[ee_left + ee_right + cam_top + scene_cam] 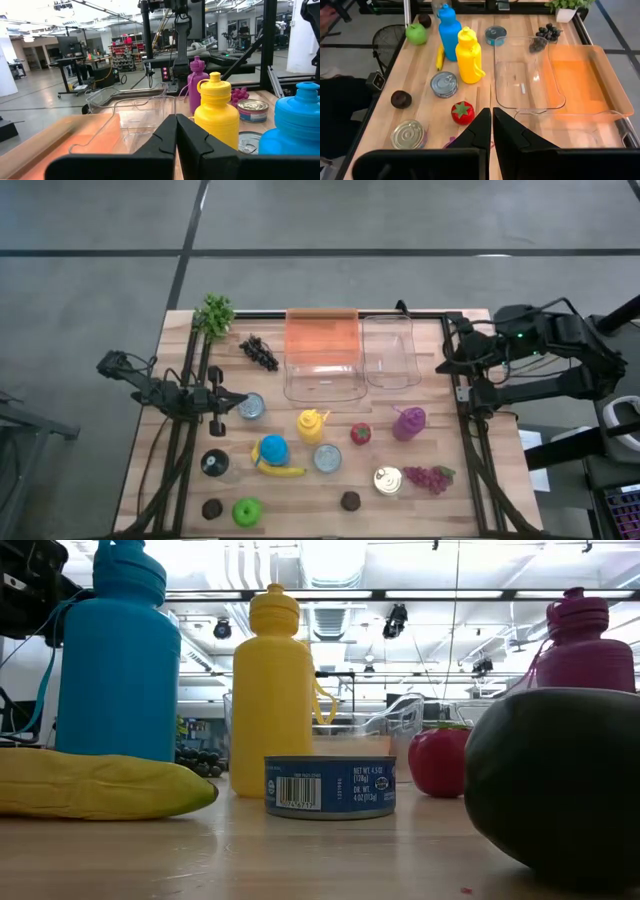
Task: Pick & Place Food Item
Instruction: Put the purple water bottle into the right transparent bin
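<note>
Food lies spread over the wooden table: a green apple, a banana, a red fruit, purple grapes, dark grapes and two dark round pieces. My left gripper rests level at the table's left side, shut and empty; its fingers meet in the left wrist view. My right gripper hangs raised over the right edge, tipped down toward the table, shut and empty. It looks over the red fruit.
Blue, yellow and purple bottles stand mid-table among three cans. A clear bin with an orange tray behind it and a second clear container sit at the far side. A potted plant marks the far left corner.
</note>
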`<state>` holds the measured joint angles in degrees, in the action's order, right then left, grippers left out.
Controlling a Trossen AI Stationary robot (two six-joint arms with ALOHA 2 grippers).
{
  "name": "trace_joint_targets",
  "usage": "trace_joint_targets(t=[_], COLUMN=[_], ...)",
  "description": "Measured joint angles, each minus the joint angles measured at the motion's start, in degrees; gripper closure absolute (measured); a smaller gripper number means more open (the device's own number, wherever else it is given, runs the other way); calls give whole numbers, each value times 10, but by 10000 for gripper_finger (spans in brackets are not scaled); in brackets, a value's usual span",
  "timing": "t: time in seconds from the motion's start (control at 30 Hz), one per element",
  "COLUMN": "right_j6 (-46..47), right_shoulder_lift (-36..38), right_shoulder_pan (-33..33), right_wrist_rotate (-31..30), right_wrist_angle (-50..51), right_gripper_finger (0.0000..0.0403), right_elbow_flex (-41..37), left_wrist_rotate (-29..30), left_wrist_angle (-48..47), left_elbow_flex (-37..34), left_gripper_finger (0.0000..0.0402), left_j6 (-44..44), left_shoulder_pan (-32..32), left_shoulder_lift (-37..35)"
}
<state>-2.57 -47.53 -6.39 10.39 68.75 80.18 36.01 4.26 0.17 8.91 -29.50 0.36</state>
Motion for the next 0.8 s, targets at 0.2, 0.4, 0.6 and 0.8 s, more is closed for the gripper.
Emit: trace_joint_targets(t=[0.2,0.4,0.6,0.8], right_j6=[14,32,44,69], right_shoulder_lift=[-6,-30,-65,-105], right_shoulder_pan=[0,0,0,0], right_wrist_rotate=[1,1,1,1], right_wrist_angle=[-4,-8,-8,-6], right_gripper_finger=[390,390,390,390], right_elbow_flex=[-1,-2,-2,-2], left_wrist_rotate=[0,0,0,0], left_wrist_angle=[0,0,3,2], left_elbow_flex=[0,0,1,3], left_gripper_finger=[391,391,391,391], left_j6=[0,0,0,0], left_shoulder_pan=[0,0,0,0], left_shoulder_lift=[0,0,0,0])
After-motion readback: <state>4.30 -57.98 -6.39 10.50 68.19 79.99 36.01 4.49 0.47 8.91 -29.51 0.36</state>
